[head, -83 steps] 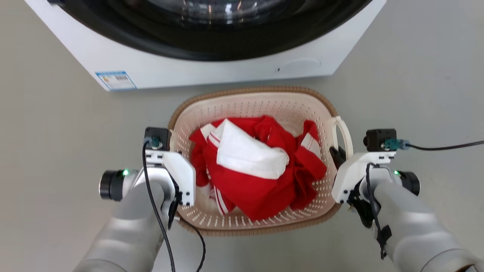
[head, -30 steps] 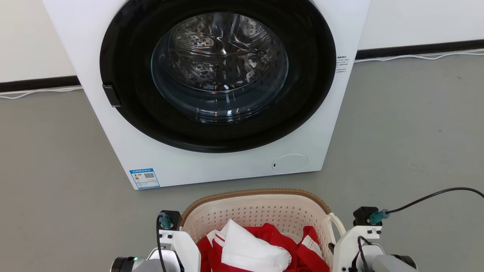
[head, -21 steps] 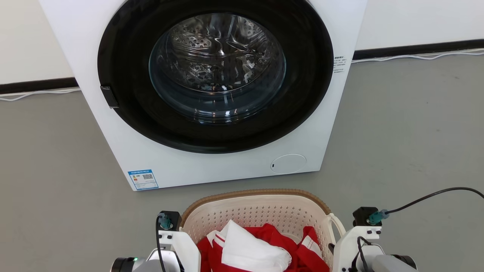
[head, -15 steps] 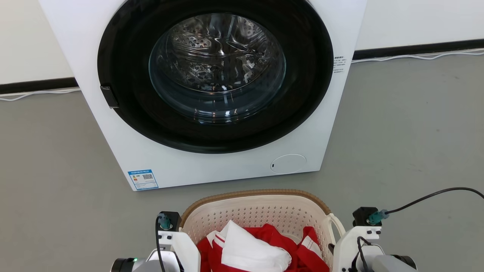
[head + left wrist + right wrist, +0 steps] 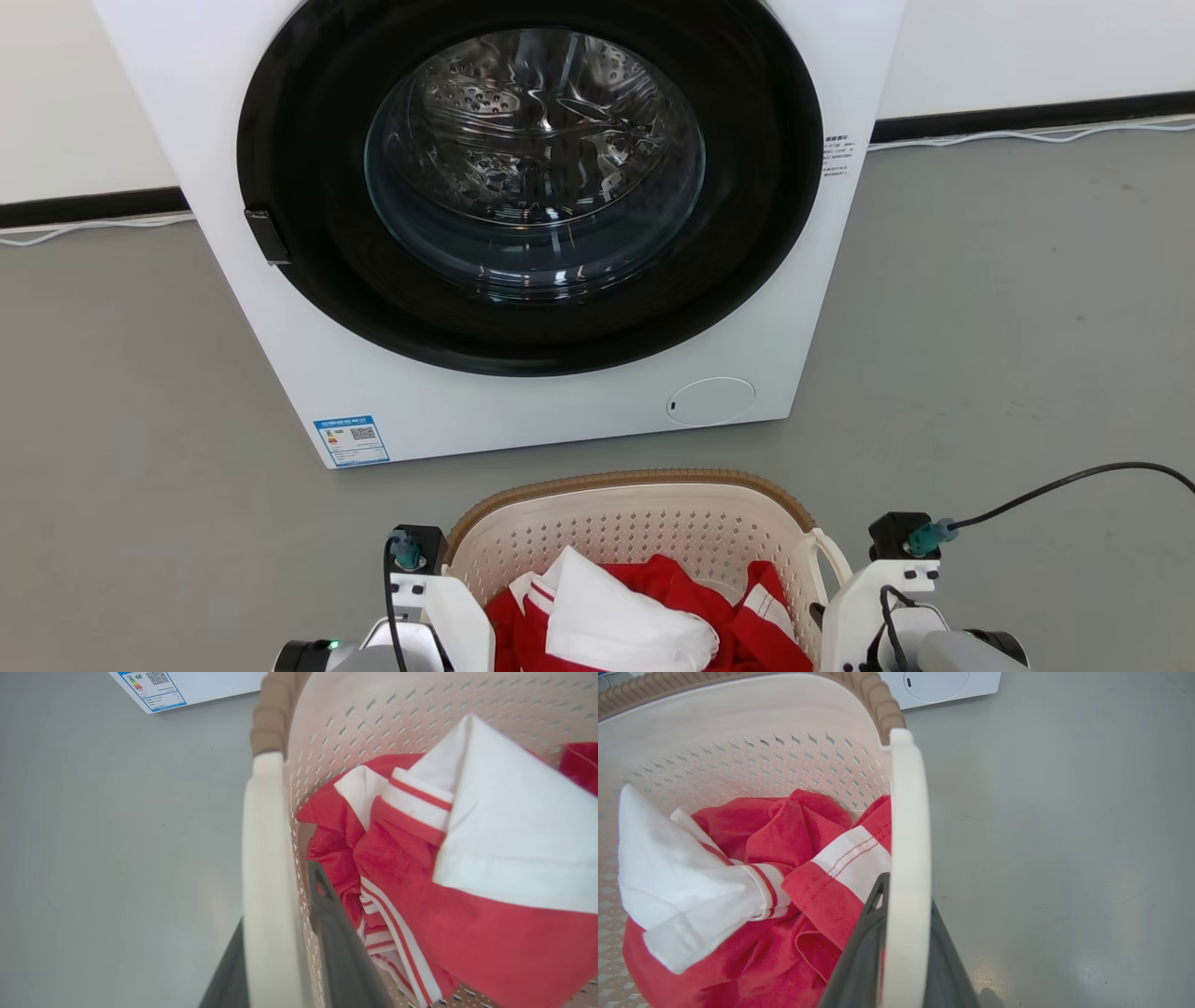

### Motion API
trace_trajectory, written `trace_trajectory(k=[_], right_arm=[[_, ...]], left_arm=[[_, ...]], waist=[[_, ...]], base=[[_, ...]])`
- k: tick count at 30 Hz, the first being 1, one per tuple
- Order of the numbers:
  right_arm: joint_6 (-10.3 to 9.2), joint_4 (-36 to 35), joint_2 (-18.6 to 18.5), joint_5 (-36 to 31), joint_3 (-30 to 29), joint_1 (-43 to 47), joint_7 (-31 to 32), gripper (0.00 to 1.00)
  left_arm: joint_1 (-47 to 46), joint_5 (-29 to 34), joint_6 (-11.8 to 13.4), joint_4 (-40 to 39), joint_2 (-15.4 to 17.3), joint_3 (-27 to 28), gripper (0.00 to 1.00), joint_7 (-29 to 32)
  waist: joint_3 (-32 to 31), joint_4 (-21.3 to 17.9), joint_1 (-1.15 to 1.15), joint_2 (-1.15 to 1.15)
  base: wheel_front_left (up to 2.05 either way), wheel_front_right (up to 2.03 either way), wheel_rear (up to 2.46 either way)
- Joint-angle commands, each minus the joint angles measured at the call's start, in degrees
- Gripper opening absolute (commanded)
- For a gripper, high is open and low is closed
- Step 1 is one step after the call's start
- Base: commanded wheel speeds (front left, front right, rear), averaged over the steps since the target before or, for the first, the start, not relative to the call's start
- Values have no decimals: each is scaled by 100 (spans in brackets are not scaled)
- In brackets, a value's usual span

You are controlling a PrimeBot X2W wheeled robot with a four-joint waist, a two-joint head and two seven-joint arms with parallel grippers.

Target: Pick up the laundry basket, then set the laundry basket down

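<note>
The laundry basket [image 5: 644, 537], cream and perforated with a brown woven-look rim, sits low in the head view between my two wrists. A red and white garment [image 5: 644, 616] lies crumpled inside it. In the left wrist view my left gripper [image 5: 275, 896] is shut on the basket's left white loop handle [image 5: 266, 858], one dark finger on each side. My right gripper [image 5: 906, 896] is shut the same way on the right loop handle [image 5: 906, 826]. Both handles stand upright between the fingers. I cannot tell whether the basket's bottom touches the floor.
A white front-loading washing machine [image 5: 775, 308] with a dark-ringed glass door [image 5: 532, 159] stands just beyond the basket. Grey floor [image 5: 1008, 327] spreads to both sides. White cables [image 5: 1027, 135] run along the wall's base. A black cable [image 5: 1074, 481] trails from my right wrist.
The head view has risen from looking straight down on the basket to facing the washing machine. Over the last second the picture only drifts slightly. Both grippers keep their hold on the handles.
</note>
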Motion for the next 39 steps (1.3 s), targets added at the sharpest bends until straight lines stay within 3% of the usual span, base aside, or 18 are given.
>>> trace_trajectory(k=[1,39], right_arm=[[41,-92,47,64,64,-174,-113,0],[41,-178,47,348,334,-322,-397,0]], left_arm=[[-149,-18,-135,-78,23,15,0,-62],[-390,-335,-66,21,23,-298,0,-256]], waist=[[2,2,0,0],[323,27,0,0]], base=[[0,0,0],[0,0,0]])
